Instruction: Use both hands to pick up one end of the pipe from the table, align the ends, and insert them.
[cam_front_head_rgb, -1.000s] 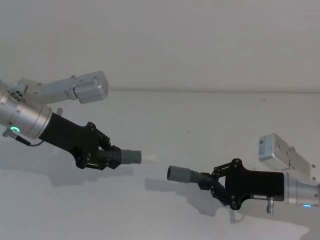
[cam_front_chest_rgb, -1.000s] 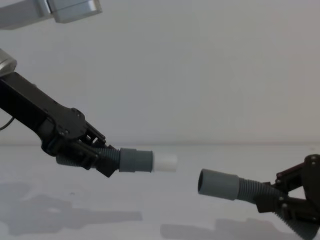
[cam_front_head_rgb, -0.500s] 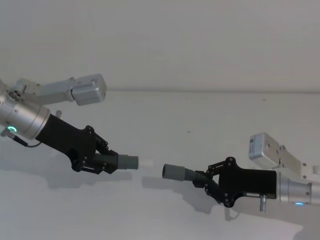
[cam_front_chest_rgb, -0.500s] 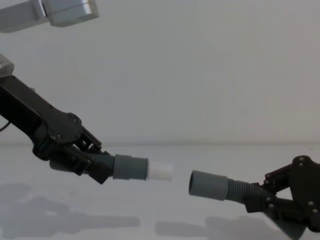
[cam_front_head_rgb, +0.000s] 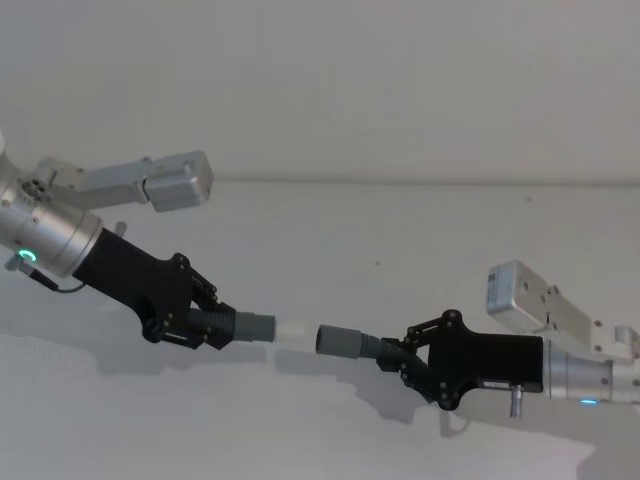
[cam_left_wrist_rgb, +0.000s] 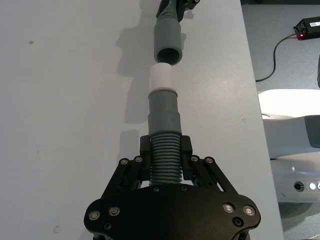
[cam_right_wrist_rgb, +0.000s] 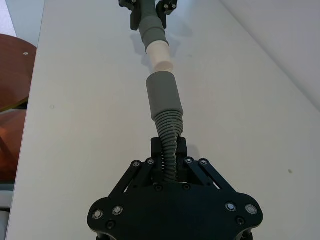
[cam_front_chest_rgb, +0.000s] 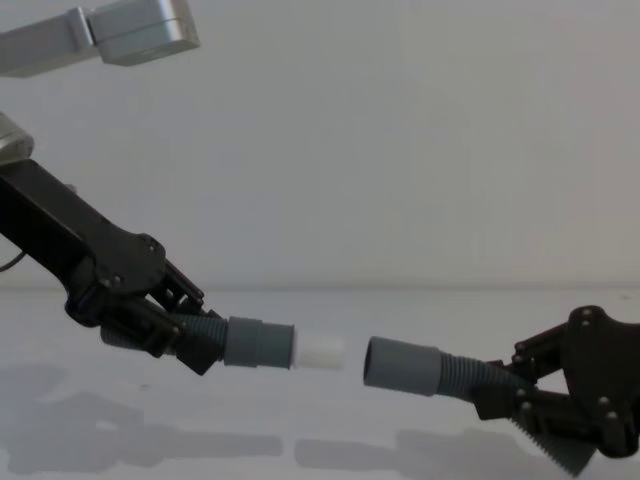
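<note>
Both pipe pieces are held above the white table (cam_front_head_rgb: 420, 230), facing each other end to end. My left gripper (cam_front_head_rgb: 205, 325) is shut on the ribbed part of the straight piece (cam_front_chest_rgb: 258, 343), whose white tip (cam_front_chest_rgb: 320, 353) points right. My right gripper (cam_front_head_rgb: 400, 358) is shut on the ribbed part of the other piece (cam_front_chest_rgb: 460, 375), with its grey socket cuff (cam_front_chest_rgb: 400, 365) pointing left. A small gap separates the tip from the socket mouth. In the left wrist view the white tip (cam_left_wrist_rgb: 161, 77) lines up just short of the socket (cam_left_wrist_rgb: 169, 42). In the right wrist view the socket (cam_right_wrist_rgb: 164, 97) faces the tip (cam_right_wrist_rgb: 160, 56).
A plain wall stands behind the table. Past the table's edge lie a black cable and box (cam_left_wrist_rgb: 310, 22) on the floor. A brown round surface (cam_right_wrist_rgb: 12, 75) shows beyond the table's other side. The robot's white base (cam_left_wrist_rgb: 295, 150) is beside the table.
The right arm has moved toward the left one, and the left arm a little lower. The gap between the white tip and the socket has shrunk to a sliver.
</note>
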